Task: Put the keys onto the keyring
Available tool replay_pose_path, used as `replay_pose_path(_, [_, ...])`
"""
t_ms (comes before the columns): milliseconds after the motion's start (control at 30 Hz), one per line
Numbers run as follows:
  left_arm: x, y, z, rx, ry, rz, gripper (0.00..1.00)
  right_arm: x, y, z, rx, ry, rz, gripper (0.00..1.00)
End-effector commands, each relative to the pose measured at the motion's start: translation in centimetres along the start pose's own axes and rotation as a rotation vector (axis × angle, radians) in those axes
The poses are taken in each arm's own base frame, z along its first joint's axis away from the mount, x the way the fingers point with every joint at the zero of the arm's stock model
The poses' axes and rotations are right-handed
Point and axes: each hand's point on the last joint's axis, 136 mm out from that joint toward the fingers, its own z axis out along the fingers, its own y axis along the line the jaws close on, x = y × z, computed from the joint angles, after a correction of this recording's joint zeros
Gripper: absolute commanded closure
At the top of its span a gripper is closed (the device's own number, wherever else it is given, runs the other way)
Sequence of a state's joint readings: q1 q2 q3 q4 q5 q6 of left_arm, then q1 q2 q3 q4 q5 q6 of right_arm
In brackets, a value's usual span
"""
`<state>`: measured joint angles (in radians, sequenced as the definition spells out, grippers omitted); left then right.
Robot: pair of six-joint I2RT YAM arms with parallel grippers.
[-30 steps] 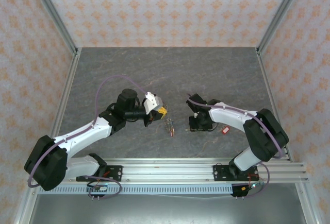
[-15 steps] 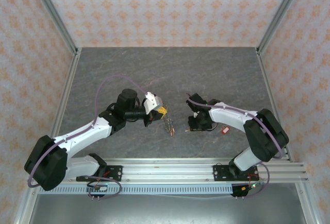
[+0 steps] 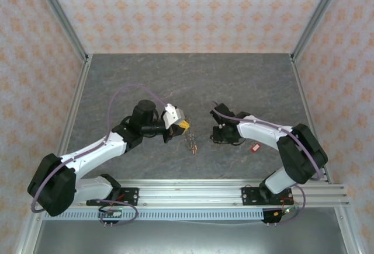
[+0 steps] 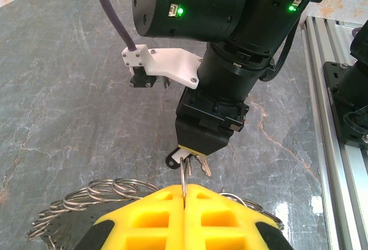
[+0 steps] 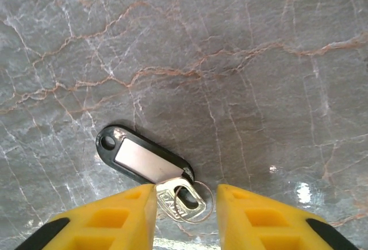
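Gleaming coiled wire keyring [image 4: 115, 188], oblong black-tagged silver key [image 5: 150, 166], veined marble table [image 5: 241, 60]

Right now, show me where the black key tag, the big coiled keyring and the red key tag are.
black key tag [image 5: 141, 159], right wrist view, on its silvery label.
keyring [image 4: 115, 188], left wrist view, on its coiled rim.
red key tag [image 3: 255, 147], top external view, on its red body.

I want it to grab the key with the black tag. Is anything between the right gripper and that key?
Nothing visible. The key lies on bare table, right between the right gripper's open yellow fingers.
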<state>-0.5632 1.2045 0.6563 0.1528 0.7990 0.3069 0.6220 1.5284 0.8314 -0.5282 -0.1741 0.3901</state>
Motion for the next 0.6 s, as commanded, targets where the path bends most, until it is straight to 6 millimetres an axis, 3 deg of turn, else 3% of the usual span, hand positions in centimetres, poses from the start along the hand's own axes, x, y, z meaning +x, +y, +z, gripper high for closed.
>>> replay_pose_path(0, [-2.6,-0.2,-0.5,-0.007,-0.054,0.068,1.0,-1.6,-0.2,-1.2,0.024,-0.068,0.093,0.64])
replay_pose_path(233, [-2.4,-0.2,-0.5,-0.006,-0.047,0.067,1.0,-0.9,-2.4,-1.7,0.077,-0.119,0.406,0.6])
replay_pose_path(400, [-2.3,-0.2,-0.3,-0.001,-0.046,0.067,1.0,-0.2,-1.2,-0.8,-0.05,-0.107,0.564,0.64])
replay_pose_path(567, [-2.4,-0.2,-0.2,0.005,-0.046,0.069,1.0,-0.1,-1.3,-0.2,-0.052,-0.101,0.619,0.65])
